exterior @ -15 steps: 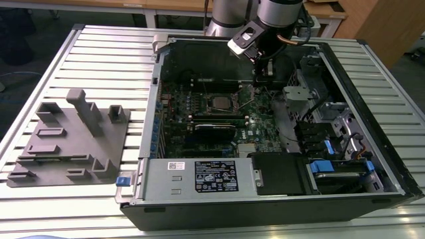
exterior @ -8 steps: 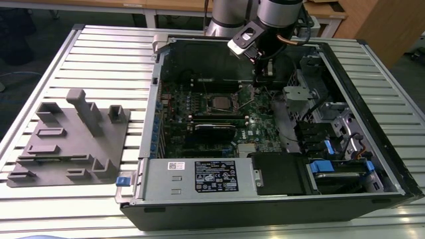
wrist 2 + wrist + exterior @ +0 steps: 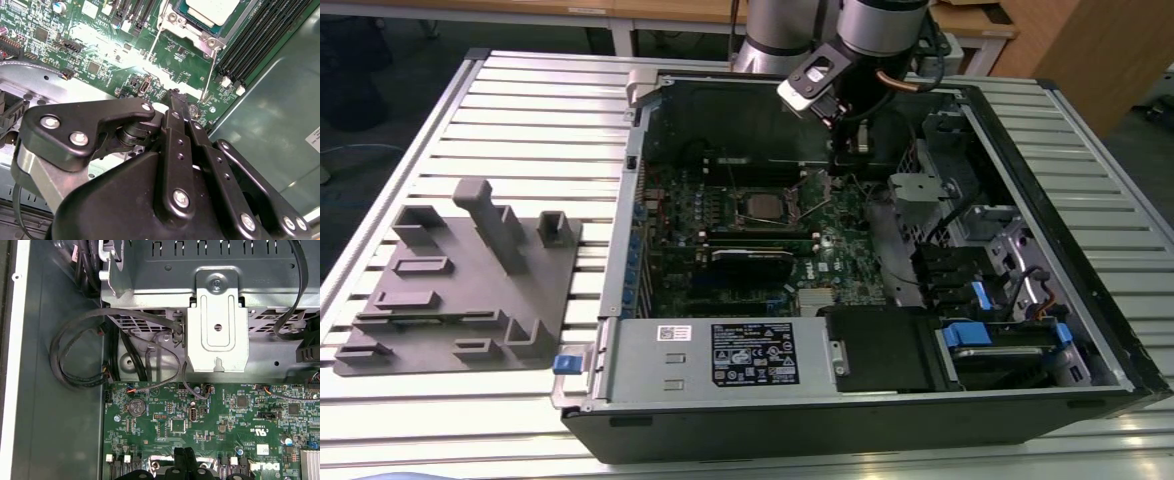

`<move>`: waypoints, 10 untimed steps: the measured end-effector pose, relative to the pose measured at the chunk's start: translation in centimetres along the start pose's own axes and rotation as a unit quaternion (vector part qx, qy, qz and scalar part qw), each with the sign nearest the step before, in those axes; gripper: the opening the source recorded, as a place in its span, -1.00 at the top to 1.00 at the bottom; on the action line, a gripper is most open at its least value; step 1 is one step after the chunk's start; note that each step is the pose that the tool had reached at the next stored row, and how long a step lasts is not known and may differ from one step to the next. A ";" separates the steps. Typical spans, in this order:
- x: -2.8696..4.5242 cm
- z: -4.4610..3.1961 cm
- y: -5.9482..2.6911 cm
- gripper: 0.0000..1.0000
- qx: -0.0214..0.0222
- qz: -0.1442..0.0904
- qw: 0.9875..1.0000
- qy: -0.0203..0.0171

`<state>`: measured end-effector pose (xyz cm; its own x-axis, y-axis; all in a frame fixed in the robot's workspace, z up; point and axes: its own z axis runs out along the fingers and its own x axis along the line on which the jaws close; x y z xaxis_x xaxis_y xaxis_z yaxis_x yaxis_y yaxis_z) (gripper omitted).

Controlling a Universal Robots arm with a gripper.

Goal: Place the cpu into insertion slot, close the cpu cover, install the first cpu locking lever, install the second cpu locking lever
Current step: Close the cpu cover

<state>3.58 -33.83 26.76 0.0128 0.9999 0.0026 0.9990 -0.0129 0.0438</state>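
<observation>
— Jaws?
— Pressed tight together, nothing between them. My gripper hangs just over the green motherboard, inside the case.
— The cpu?
— Grey top up, seated in the insertion slot, near my tips, toward the exterior view's left.

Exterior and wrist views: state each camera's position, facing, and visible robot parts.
Exterior view: off the arm, looking down into the open computer case; arm and gripper show.
Second wrist view: on the arm, looking along the shut gripper toward the cpu.
First wrist view: on the arm, facing the motherboard; tips of the gripper show.
Shared: both wrist views show gripper and motherboard.
</observation>
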 end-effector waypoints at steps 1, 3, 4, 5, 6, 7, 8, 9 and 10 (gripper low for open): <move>0.00 0.01 0.04 0.79 0.000 0.000 1.000 0.000; 0.01 0.03 0.17 0.79 0.000 0.000 1.000 0.000; 0.01 0.03 0.24 0.79 0.000 0.000 1.000 0.000; 0.01 0.04 0.32 0.79 0.000 0.000 1.000 0.000; 0.01 0.05 0.40 0.79 0.000 0.000 1.000 0.000; 0.02 0.07 0.50 0.79 0.000 0.000 1.000 0.000; 0.02 0.07 0.58 0.79 0.000 0.000 1.000 0.000; 0.02 0.08 0.65 0.79 0.000 0.000 1.000 0.000; 0.02 0.08 0.72 0.79 0.000 0.000 1.000 0.000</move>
<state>4.30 -33.81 26.70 0.0129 0.9999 0.0026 0.9990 -0.0130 0.0438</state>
